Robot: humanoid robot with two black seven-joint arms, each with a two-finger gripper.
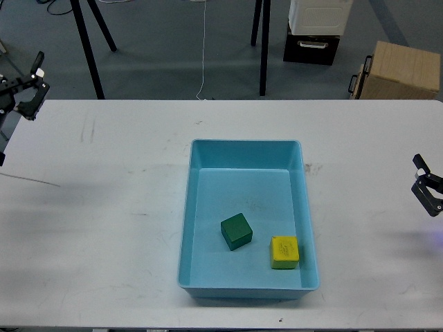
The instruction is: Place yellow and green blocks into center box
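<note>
A dark green block [236, 231] and a yellow block [284, 252] lie side by side inside the light blue box [246, 154] at the table's center, toward its near end. My left gripper [36, 84] is open and empty at the far left, above the table's back edge, far from the box. My right gripper [424, 182] is open and empty at the right edge of the view, over the table and well clear of the box.
The white table [104, 207] surrounds the box. Behind it on the floor stand black tripod legs [86, 41], a wooden cabinet [398, 69] and a white and dark case [315, 31].
</note>
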